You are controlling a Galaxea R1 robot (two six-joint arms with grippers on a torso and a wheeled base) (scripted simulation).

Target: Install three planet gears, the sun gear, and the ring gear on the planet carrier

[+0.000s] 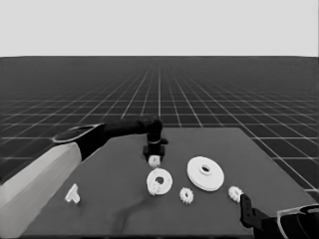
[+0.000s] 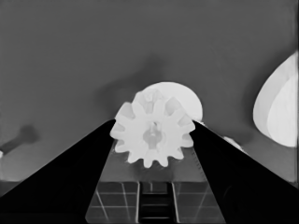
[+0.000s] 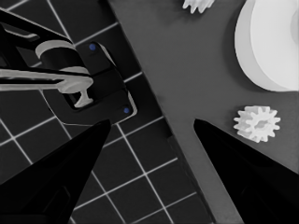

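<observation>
Left gripper [image 1: 155,158]: over the table's middle, its black fingers clamped on a small white toothed gear [image 2: 152,135], just behind the smaller white round part with a central hole [image 1: 159,181].
Larger white round part [image 1: 205,173]: to the right, apart.
Right gripper [image 3: 149,135]: parked at the near right corner, fingers spread, nothing between them.

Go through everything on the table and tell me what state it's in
Left hand: shut on a gear, held above the table.
Right hand: open, parked at the table's near right corner.
Smaller round part: flat, no gear on it.
Larger round part: flat, not installed.
</observation>
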